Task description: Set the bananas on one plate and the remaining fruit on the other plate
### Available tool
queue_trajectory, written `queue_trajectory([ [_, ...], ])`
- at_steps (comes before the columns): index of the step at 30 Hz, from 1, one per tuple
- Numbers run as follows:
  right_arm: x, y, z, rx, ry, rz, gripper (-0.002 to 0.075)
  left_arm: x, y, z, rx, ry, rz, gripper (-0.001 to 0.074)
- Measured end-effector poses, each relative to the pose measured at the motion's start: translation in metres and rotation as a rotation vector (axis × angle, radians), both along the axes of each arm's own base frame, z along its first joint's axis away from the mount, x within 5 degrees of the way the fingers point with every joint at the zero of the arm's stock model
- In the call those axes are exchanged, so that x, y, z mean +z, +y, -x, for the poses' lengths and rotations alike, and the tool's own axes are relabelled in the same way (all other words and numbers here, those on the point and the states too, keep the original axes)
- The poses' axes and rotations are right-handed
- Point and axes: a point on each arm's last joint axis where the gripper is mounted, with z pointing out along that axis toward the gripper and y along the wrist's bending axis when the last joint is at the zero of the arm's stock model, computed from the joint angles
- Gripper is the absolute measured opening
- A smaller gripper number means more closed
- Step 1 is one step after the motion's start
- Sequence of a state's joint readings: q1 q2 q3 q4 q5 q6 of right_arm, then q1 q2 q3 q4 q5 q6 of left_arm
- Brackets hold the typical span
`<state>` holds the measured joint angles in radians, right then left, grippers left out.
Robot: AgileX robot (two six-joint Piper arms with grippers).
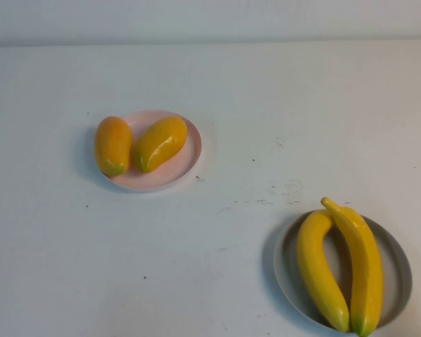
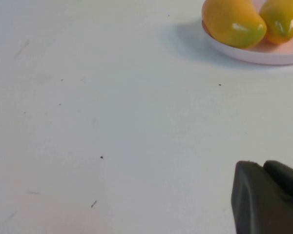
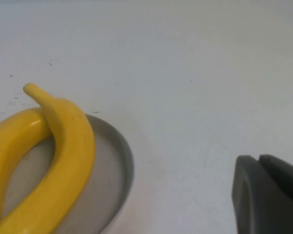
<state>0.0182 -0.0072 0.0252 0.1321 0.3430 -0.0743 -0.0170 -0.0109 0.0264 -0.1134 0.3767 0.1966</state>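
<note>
High view: no arm in frame. Two mangoes (image 1: 137,144) lie side by side on the pink plate (image 1: 186,165), upper left of centre. Two bananas (image 1: 340,267) lie on the grey plate (image 1: 400,270), lower right, long axes running top to bottom, stems at the top. Sorting looks done; no fruit left on the counter (image 1: 217,267).

Left wrist view: left gripper (image 2: 268,197) at lower right, over bare counter; closed, empty. Mangoes and pink plate at upper right, well apart from it.

Right wrist view: right gripper (image 3: 268,195) at lower right; likewise closed, empty. Bananas and grey plate at lower left, apart from it.
</note>
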Motion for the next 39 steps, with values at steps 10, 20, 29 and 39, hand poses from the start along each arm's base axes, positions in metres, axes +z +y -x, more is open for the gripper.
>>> queue_trajectory([
  [10, -0.0001, 0.0005, 0.0001, 0.001, 0.002, -0.014, -0.0017, 0.0, 0.0, 0.0, 0.0, 0.0, 0.0, 0.0002],
  [20, -0.0001, 0.0005, 0.0001, 0.001, 0.002, -0.016, -0.0017, 0.0, 0.0, 0.0, 0.0, 0.0, 0.0, 0.0002],
  [29, -0.0001, 0.0005, 0.0001, 0.002, 0.002, -0.016, -0.0017, 0.0, 0.0, 0.0, 0.0, 0.0, 0.0, 0.0002],
  [39, 0.0002, 0.0005, 0.0004, 0.002, -0.004, -0.016, -0.0017, 0.0, 0.0, 0.0, 0.0, 0.0, 0.0, 0.0002],
])
